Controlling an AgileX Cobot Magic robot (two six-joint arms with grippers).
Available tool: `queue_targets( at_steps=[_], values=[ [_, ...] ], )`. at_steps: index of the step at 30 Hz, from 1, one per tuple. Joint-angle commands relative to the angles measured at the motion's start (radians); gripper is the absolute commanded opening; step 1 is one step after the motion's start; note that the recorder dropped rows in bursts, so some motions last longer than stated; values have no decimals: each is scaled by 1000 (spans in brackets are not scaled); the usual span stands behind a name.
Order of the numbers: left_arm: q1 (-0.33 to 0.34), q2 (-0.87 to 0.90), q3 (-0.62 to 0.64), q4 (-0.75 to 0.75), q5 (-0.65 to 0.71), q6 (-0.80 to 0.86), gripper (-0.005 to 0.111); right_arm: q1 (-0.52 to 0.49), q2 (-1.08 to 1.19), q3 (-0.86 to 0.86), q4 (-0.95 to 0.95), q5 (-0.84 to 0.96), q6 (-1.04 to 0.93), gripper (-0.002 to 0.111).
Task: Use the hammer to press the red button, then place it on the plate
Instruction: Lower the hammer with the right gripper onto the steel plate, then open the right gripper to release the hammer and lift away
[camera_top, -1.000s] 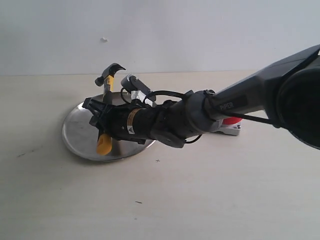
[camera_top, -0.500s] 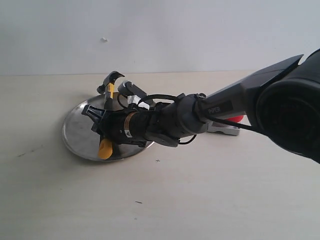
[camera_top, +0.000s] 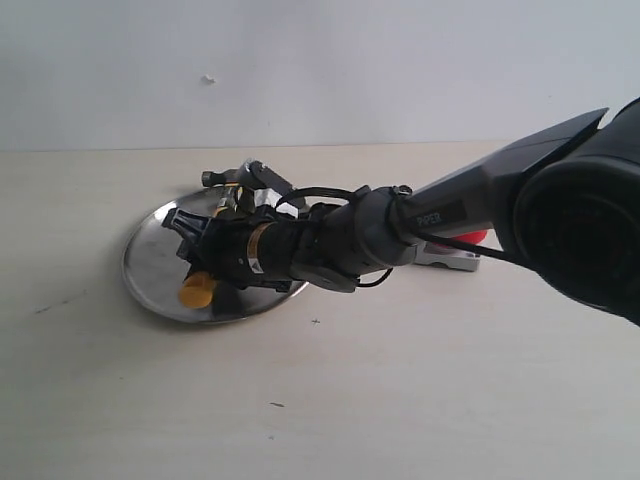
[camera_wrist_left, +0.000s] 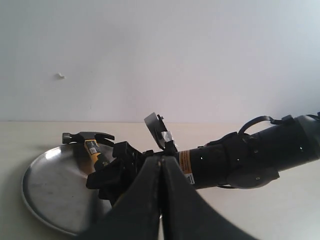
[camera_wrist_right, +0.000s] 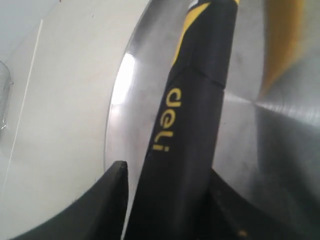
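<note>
At left on the pale surface (camera_top: 400, 380), a wide round dull-silver metal plate (camera_top: 150, 270) carries the small claw hammer with black-and-yellow handle (camera_top: 197, 291): dark head at the far rim, yellow end near. Right gripper (camera_top: 190, 250): fingers apart, straddling the handle. Left gripper (camera_wrist_left: 161, 162): fingers together. Glossy red dome button (camera_top: 470, 238) sits right of the plate, partly hidden by the right arm.

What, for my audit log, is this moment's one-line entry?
hammer: lying on plate | right gripper: open astride hammer | left gripper: shut
</note>
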Motion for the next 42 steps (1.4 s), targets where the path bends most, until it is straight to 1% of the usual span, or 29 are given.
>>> queue_targets(
  at_steps=[1, 4, 9, 11, 21, 27, 33, 38, 42],
  values=[
    [0, -6, 4, -4, 2, 4, 0, -3, -14, -13, -13, 5, -20, 41],
    [0, -6, 4, -4, 2, 4, 0, -3, -21, -13, -13, 55, -16, 45],
    [0, -6, 4, -4, 2, 4, 0, -3, -37, -13, -13, 85, -20, 60],
    [0, -6, 4, -4, 2, 4, 0, -3, -43, -13, -13, 87, -20, 64],
    [0, -6, 4, -4, 2, 4, 0, -1, -61, -13, -11, 158, -20, 73],
    [0, -6, 4, -4, 2, 4, 0, -1, -66, -13, -11, 143, -20, 74],
    [0, -6, 4, -4, 2, 4, 0, 4, -113, -13, -34, 198, -20, 74],
    [0, -6, 4, -4, 2, 2, 0, 9, -177, -11, -36, 363, -47, 74],
    [0, -6, 4, -4, 2, 2, 0, 45, -253, -11, -10, 511, -228, 74]
  ],
)
